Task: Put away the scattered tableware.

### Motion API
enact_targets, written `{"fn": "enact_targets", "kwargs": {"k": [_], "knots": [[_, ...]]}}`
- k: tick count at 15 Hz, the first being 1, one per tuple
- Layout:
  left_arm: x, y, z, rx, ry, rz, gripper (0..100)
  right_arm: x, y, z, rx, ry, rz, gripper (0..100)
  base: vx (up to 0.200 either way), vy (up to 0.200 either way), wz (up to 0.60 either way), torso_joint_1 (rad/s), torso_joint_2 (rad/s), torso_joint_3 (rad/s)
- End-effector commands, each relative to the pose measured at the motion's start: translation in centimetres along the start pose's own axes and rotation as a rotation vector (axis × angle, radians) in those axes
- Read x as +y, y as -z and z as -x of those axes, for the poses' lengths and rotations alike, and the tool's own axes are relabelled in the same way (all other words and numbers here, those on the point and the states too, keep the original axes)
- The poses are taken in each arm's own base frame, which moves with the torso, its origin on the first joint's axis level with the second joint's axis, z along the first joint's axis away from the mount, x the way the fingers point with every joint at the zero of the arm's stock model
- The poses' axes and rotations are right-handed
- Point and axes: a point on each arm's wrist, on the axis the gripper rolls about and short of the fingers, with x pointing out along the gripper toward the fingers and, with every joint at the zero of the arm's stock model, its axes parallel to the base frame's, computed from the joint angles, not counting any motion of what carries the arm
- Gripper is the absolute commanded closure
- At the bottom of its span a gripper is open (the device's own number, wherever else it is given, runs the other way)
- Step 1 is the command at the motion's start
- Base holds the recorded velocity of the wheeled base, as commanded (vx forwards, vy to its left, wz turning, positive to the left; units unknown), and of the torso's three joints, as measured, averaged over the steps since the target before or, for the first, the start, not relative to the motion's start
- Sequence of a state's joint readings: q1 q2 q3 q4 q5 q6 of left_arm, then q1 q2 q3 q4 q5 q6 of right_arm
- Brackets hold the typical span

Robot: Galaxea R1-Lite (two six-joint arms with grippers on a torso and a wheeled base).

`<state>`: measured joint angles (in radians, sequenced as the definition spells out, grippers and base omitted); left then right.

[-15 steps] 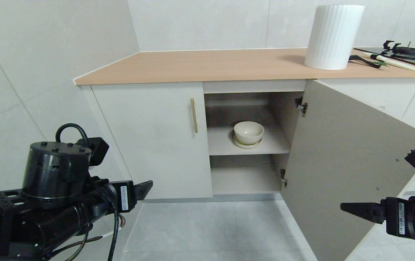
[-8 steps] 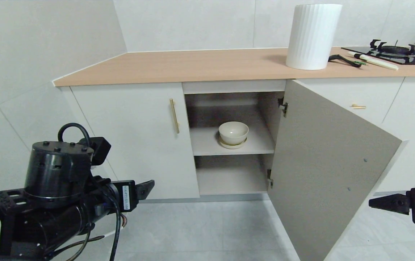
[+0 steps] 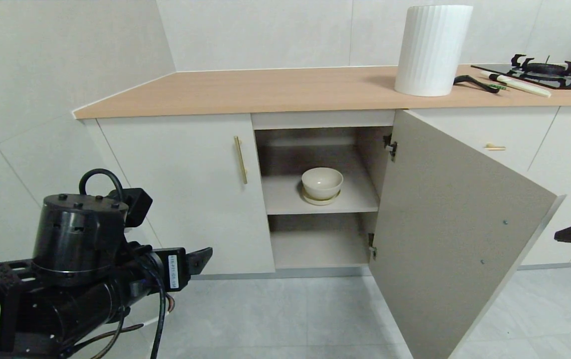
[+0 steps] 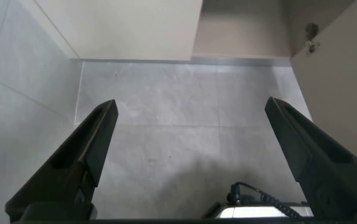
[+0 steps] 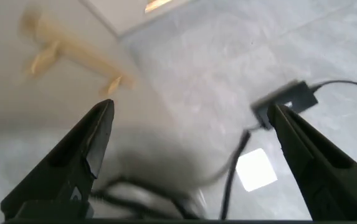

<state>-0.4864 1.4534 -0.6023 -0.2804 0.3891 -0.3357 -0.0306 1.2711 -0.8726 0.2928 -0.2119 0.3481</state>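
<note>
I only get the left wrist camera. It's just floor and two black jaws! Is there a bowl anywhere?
Observer: Yes. A cream bowl sits on a saucer on the cupboard's middle shelf.
Operator: Is the cupboard open?
Observer: The right door stands wide open; the left door is shut.
Operator: Where's the other arm?
Observer: The right gripper is far to the right, past the open door's edge, jaws open and holding nothing.
</note>
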Motion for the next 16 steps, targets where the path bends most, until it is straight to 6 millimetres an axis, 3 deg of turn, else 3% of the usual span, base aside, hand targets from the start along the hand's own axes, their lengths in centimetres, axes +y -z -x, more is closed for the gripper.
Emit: {"fn": "enact_targets", "kwargs": {"k": [1, 6, 8, 11, 14, 16], "knots": [[0.0, 0.0, 0.1, -0.003, 0.0, 0.001, 0, -0.3, 0.0, -2.8, 0.026, 0.038, -0.023, 0, 0.0, 0.0, 0.0, 0.0, 0.0, 0.0], [0.0, -0.1, 0.2, -0.008, 0.004, 0.002, 0, 0.2, 1.0, -7.1, 0.035, -0.055, -0.04, 0, 0.0, 0.0, 0.0, 0.0, 0.0, 0.0], [-0.1, -0.6, 0.2, -0.021, 0.008, 0.008, 0, 0.5, 1.1, -7.6, 0.06, -0.104, -0.042, 0, 0.0, 0.0, 0.0, 0.0, 0.0, 0.0], [-0.3, -1.2, 0.1, -0.035, 0.01, -0.002, 0, 3.2, 1.9, -7.2, 0.102, -0.237, 0.014, 0, 0.0, 0.0, 0.0, 0.0, 0.0, 0.0], [0.1, -0.8, 0.7, -0.033, 0.009, -0.051, 0, 7.3, 2.8, -7.7, 0.136, -0.353, 0.107, 0, 0.0, 0.0, 0.0, 0.0, 0.0, 0.0], [0.6, -1.1, 0.7, -0.046, -0.006, -0.036, 0, 11.0, 3.5, -7.9, 0.169, -0.448, 0.167, 0, 0.0, 0.0, 0.0, 0.0, 0.0, 0.0]]}}
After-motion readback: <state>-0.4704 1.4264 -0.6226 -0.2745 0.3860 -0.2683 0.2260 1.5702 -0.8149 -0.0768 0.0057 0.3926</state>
